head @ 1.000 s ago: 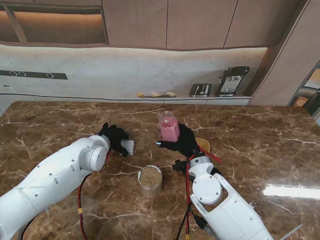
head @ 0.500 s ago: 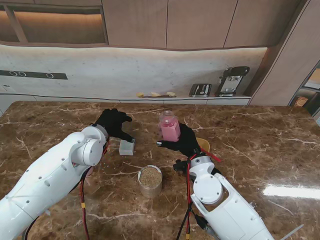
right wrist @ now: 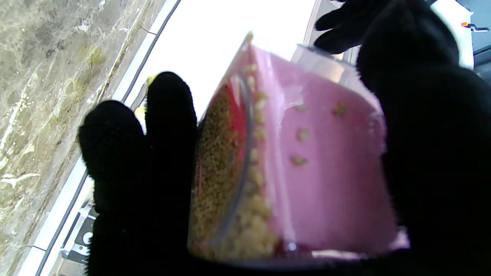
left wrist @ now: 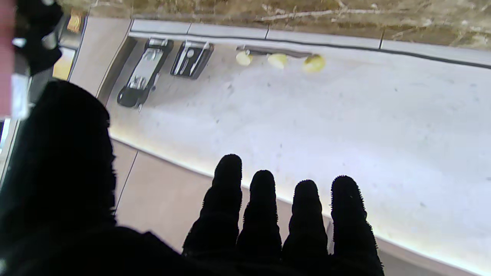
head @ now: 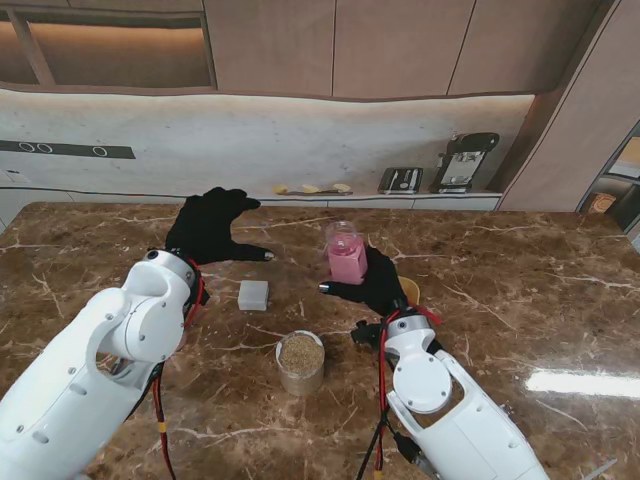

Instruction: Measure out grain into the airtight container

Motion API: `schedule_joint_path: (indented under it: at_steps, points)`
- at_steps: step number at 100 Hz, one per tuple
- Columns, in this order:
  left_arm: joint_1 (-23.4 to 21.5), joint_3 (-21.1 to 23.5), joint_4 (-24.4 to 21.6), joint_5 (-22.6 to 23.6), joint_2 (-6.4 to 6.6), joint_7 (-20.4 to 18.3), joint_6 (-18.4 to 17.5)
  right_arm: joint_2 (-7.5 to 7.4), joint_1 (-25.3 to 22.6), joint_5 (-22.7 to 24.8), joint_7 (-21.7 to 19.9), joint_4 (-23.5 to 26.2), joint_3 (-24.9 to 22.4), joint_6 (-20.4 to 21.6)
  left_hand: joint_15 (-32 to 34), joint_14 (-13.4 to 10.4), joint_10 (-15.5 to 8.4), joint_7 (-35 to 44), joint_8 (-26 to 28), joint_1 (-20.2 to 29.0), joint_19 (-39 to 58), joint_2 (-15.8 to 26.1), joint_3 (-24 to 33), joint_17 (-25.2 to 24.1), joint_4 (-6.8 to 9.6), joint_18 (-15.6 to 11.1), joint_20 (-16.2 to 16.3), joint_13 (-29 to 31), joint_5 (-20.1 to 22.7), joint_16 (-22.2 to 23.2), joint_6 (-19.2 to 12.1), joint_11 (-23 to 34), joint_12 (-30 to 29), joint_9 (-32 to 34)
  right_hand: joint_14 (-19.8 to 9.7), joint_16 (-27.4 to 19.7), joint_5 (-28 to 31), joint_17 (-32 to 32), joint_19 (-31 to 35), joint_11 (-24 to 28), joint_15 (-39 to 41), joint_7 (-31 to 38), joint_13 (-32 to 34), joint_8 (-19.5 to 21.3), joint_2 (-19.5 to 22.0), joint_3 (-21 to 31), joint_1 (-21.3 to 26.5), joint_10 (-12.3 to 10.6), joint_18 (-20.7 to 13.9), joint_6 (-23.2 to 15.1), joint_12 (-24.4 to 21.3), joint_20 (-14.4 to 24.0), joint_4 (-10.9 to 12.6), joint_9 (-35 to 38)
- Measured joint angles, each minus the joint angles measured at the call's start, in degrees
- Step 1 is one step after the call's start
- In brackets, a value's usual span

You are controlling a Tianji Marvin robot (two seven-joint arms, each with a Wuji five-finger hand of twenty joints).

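My right hand (head: 372, 282) is shut on a pink airtight container (head: 346, 256) held upright above the table's middle. The right wrist view shows the pink airtight container (right wrist: 307, 168) tilted between my black fingers (right wrist: 153, 153), with tan grain against its wall. Nearer to me stands a clear round container (head: 300, 361) filled with grain, no lid on it. A small grey square lid (head: 253, 294) lies flat on the marble to its left. My left hand (head: 210, 228) is raised, open, fingers spread, past the lid and holding nothing. Its fingers (left wrist: 264, 214) point at the back wall.
The brown marble table (head: 520, 290) stretches wide on both sides. A yellow bowl edge (head: 407, 289) peeks out behind my right hand. On the far counter sit a toaster (head: 400, 180), a black appliance (head: 463, 160) and some yellow items (head: 312, 188).
My left hand let go of the grey lid, leaving it on the table, then rose and moved farther from me. The right hand with the container shifted slightly right.
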State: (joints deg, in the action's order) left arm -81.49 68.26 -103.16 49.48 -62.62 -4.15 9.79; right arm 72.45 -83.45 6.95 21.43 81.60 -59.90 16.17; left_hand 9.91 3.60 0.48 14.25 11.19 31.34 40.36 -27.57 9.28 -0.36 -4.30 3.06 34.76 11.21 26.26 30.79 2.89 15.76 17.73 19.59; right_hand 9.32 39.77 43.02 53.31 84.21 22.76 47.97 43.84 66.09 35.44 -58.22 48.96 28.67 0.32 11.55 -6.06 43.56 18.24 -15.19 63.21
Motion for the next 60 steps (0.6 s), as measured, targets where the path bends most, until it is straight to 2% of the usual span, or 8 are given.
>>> schedule_joint_path:
  at_steps: [9,18,25,32,37,55,60]
  points:
    - [-4.3,3.2,-4.4,0.5,-0.12,0.7,-0.4,-0.04,-0.1,0.2,0.1,0.0,0.0,0.2,0.0,0.2,0.5,0.0,0.0,0.0,0.0,0.0,0.0,0.0,0.0,0.0,0.0,0.0,0.0,0.0,0.9,0.0,0.0,0.0,0.0,0.0,0.0,0.0,0.0,0.0,0.0,0.0,0.0,0.0,0.0,0.0,0.0,0.0,0.0,0.0,0.0,0.0,0.0,0.0]
    - [-8.8,6.9,-8.2,1.7,-0.3,2.1,-2.5,-0.05,-0.1,0.3,0.2,-0.1,0.0,0.4,0.7,0.7,1.2,0.0,0.0,1.5,0.1,-0.2,0.0,0.7,0.01,-0.1,-1.6,2.7,0.0,-0.5,1.1,0.0,0.0,0.0,0.0,0.0,0.0,0.0,0.0,0.0,0.0,0.0,0.0,0.0,0.0,0.0,0.0,0.0,0.0,0.0,0.0,0.0,0.0,0.0]
    - [-12.5,9.4,-9.9,1.6,-0.47,6.7,-4.8,-0.05,-0.2,0.3,0.4,-0.1,0.0,0.5,0.7,0.7,2.2,0.0,0.0,1.5,0.6,-0.3,0.0,2.0,0.01,-0.9,-3.9,4.1,0.0,-2.2,1.5,-0.1,-0.1,1.0,0.0,0.0,0.0,0.0,0.0,0.0,0.0,0.0,0.0,0.0,0.0,0.0,0.0,0.0,0.0,0.0,0.0,0.0,0.0,0.0]
    - [-16.5,11.0,-11.4,0.7,-0.76,11.9,-5.0,-0.05,-0.2,0.5,0.4,-0.2,-0.1,0.7,0.7,0.7,2.5,0.0,0.0,1.5,0.7,-0.3,0.0,2.6,0.02,-2.2,-6.9,4.1,0.0,-4.0,1.7,-0.1,-0.7,1.0,0.0,0.0,0.0,0.0,0.0,0.0,0.0,0.0,0.0,0.0,0.0,0.0,0.0,0.0,0.0,0.0,0.0,0.0,0.0,0.0]
    - [-19.4,12.4,-12.6,0.4,-1.13,13.8,-5.0,-0.05,-0.2,0.6,0.4,-0.2,-0.1,0.8,0.7,0.7,2.5,0.0,0.0,1.5,0.9,-0.3,0.0,2.6,0.02,-2.8,-8.5,4.1,0.0,-4.6,1.7,-0.1,-0.7,1.0,0.0,0.0,0.0,0.0,0.0,0.0,0.0,0.0,0.0,0.0,0.0,0.0,0.0,0.0,0.0,0.0,0.0,0.0,0.0,0.0]
    - [-27.1,15.5,-14.0,-0.1,-2.25,20.0,-5.7,-0.16,-0.2,0.6,0.1,-0.4,0.0,0.9,0.7,0.7,2.5,0.0,0.0,1.5,1.3,-0.3,0.0,2.6,0.02,-3.4,-10.0,4.1,0.0,-5.2,1.7,-0.1,-1.4,1.0,0.0,0.0,0.0,0.0,0.0,0.0,0.0,0.0,0.0,0.0,0.0,0.0,0.0,0.0,0.0,0.0,0.0,0.0,0.0,0.0]
    - [-28.8,16.3,-14.0,0.1,-2.48,21.9,-6.0,-0.18,-0.2,0.6,0.1,-0.5,0.1,1.0,0.7,0.7,2.6,-0.1,0.0,1.5,1.3,-0.3,0.0,2.5,0.02,-3.5,-10.2,4.1,-1.1,-5.5,2.0,-0.1,-1.5,0.9,0.0,0.0,0.0,0.0,0.0,0.0,0.0,0.0,0.0,0.0,0.0,0.0,0.0,0.0,0.0,0.0,0.0,0.0,0.0,0.0]
